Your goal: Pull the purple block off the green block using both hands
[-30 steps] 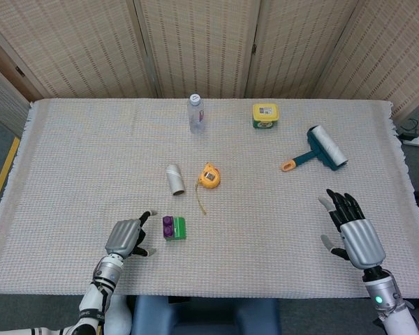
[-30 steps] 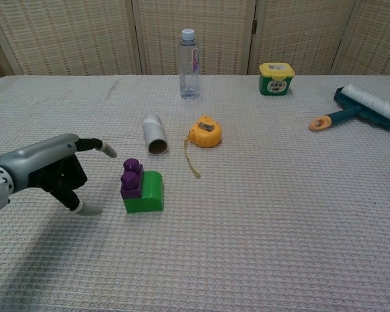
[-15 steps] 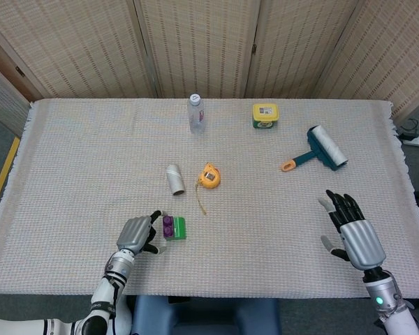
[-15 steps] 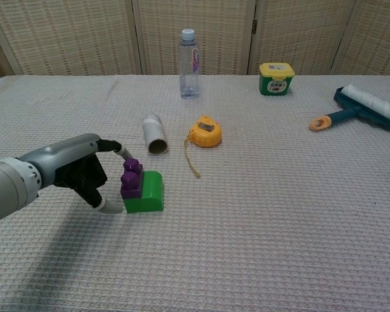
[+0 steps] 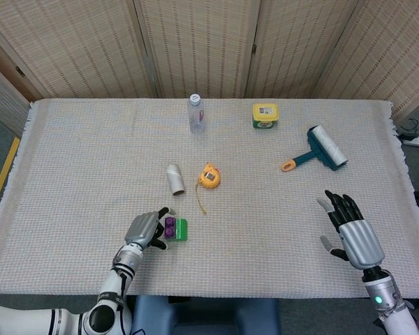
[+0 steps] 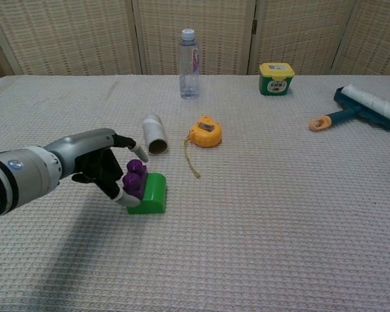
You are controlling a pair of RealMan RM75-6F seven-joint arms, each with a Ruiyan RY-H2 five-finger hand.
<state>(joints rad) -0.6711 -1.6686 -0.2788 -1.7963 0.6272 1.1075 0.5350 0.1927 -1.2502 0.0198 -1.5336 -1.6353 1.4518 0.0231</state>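
Tabletop: covered in a pale woven cloth, backed by folding wicker screens.

Green block: lay near the front left of the tabletop, flat on the cloth, rounded top edge toward the right.

Purple block: sat on the left part of the green block, studs upward, seated on it and not yet pulled off. In the head view the pair showed as one small piece, purple half on the left, green on the right.

Left hand: reached in from the left and was at the purple block. One finger reached along the far side of the block, the thumb tip came in low at its front left side, both touching or very nearly so. Whether the grip was firm could not be told. The head view showed the hand pressed up against the left side of the block pair.

Right hand: seen only in the head view, at the front right of the tabletop, well apart from the blocks. Fingers spread and straight, palm empty.

Other items:
- Paper roll, lying on its side behind the blocks.
- Yellow tape measure, just right of the roll, a short length of tape trailing forward.
- Clear bottle, upright at the far centre.
- Yellow-lidded green tub, far right of the bottle.
- Lint roller, teal with an orange handle end, at the far right.
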